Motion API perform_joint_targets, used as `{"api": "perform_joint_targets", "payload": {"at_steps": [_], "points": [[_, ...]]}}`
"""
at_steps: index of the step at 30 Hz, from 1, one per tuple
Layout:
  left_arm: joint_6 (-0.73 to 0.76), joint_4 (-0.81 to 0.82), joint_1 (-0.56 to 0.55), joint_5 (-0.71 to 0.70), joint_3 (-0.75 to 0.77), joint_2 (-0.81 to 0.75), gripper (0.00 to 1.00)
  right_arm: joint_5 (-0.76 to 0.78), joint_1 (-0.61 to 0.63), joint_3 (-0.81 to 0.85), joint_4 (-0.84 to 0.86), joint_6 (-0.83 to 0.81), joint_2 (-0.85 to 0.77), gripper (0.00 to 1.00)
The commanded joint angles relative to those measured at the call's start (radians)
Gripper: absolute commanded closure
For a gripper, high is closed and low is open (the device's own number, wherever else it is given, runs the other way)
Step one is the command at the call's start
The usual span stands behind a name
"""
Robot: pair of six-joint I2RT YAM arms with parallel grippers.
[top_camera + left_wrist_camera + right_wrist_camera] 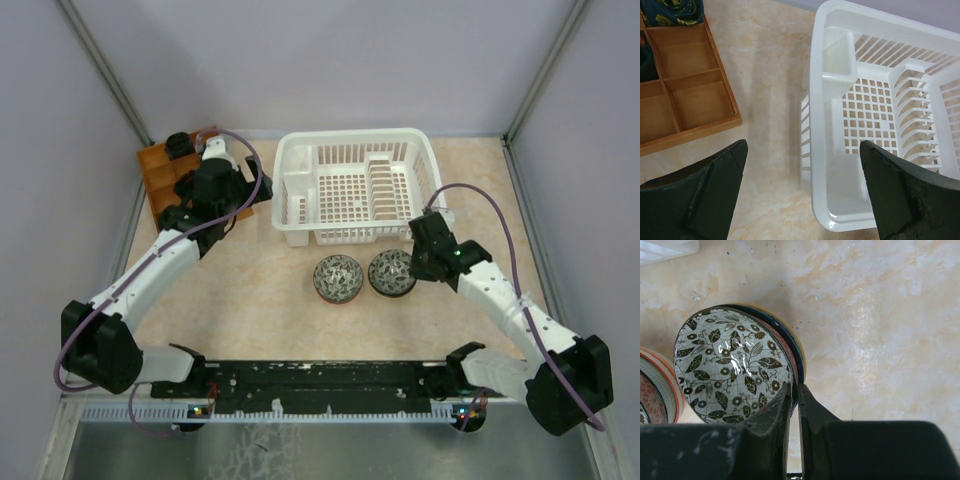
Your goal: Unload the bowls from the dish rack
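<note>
A white slotted dish rack [357,185] stands empty at the back of the desk [250,300]. Just before it, two bowls sit side by side. The leaf-patterned bowl [732,365] lies tilted atop other bowls, its rim pinched by the right pincer [794,390]. The left bowl [338,277] has orange-red stripes on its outer wall.

Dish rack [665,247] cropped to one corner in the right wrist view. Near it, the leaf-patterned bowl [732,365] hides all but the rims of the bowls beneath [799,357]; the neighbouring bowl [652,390] is cut by the left edge.
</note>
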Motion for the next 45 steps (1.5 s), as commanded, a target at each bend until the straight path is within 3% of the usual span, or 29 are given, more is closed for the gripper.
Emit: {"api": "perform_joint_targets", "payload": {"at_steps": [1, 7, 21, 22, 27, 34, 37, 45], "points": [[-0.005, 0.027, -0.004, 0.012, -0.006, -0.010, 0.01, 0.022, 0.007, 0.015, 0.010, 0.001, -0.024, 0.90], [-0.006, 0.027, -0.005, 0.013, -0.002, -0.012, 0.01, 0.025, 0.006, -0.003, 0.018, 0.007, -0.021, 1.00], [-0.009, 0.026, -0.006, 0.020, 0.006, -0.001, 0.01, -0.004, -0.034, -0.084, 0.071, 0.019, -0.052, 1.00], [-0.009, 0.025, -0.006, 0.020, 0.006, -0.002, 0.01, -0.008, -0.034, -0.082, 0.070, 0.018, -0.051, 0.97], [-0.006, 0.023, -0.006, 0.020, 0.009, -0.003, 0.01, 0.001, -0.034, -0.070, 0.062, 0.019, -0.062, 0.63], [-0.006, 0.017, -0.006, 0.012, 0.012, -0.020, 0.01, 0.087, -0.035, -0.033, 0.019, 0.046, -0.156, 0.34], [0.001, 0.022, -0.006, 0.026, 0.015, -0.030, 0.01, 0.156, -0.036, -0.041, 0.030, 0.078, -0.230, 0.02], [-0.005, 0.016, -0.006, -0.023, -0.008, -0.088, 0.01, 0.115, -0.228, -0.071, 0.113, 0.169, -0.372, 0.01]]}}
